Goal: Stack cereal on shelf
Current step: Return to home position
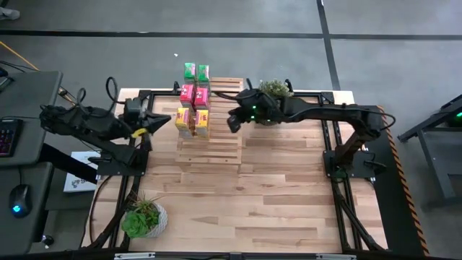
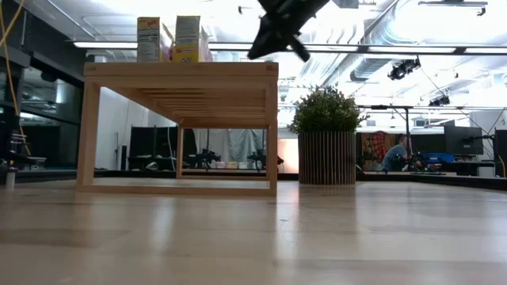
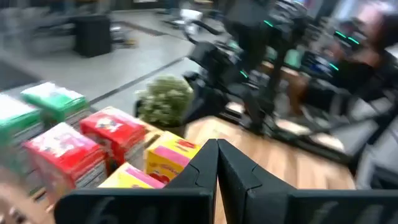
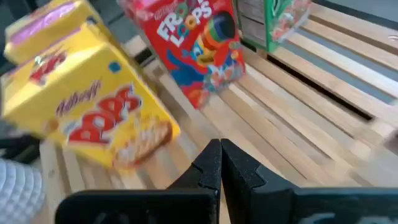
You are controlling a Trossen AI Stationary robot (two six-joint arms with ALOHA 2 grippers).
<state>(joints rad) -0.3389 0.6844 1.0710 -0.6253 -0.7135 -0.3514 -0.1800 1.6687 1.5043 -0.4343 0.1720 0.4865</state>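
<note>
The light-wood slatted shelf (image 1: pixel 216 137) stands on the table at the back middle. Six cereal boxes stand upright on its top slats in two rows: two green (image 1: pixel 196 71) at the far end, two red (image 1: pixel 194 95) in the middle, two yellow (image 1: pixel 190 121) nearest. They also show in the right wrist view, yellow (image 4: pixel 93 106) and red (image 4: pixel 199 43). My left gripper (image 1: pixel 166 120) is shut and empty, just left of the yellow boxes. My right gripper (image 1: pixel 232 124) is shut and empty above the shelf, right of the boxes; it also shows in the low view (image 2: pixel 277 39).
A potted plant in a slatted pot (image 2: pixel 326 142) stands to the right of the shelf's far end, under my right arm (image 1: pixel 310 110). A second plant in a white pot (image 1: pixel 143 218) stands at the table's near left. Bare tabletop (image 1: pixel 274 195) lies in front of the shelf.
</note>
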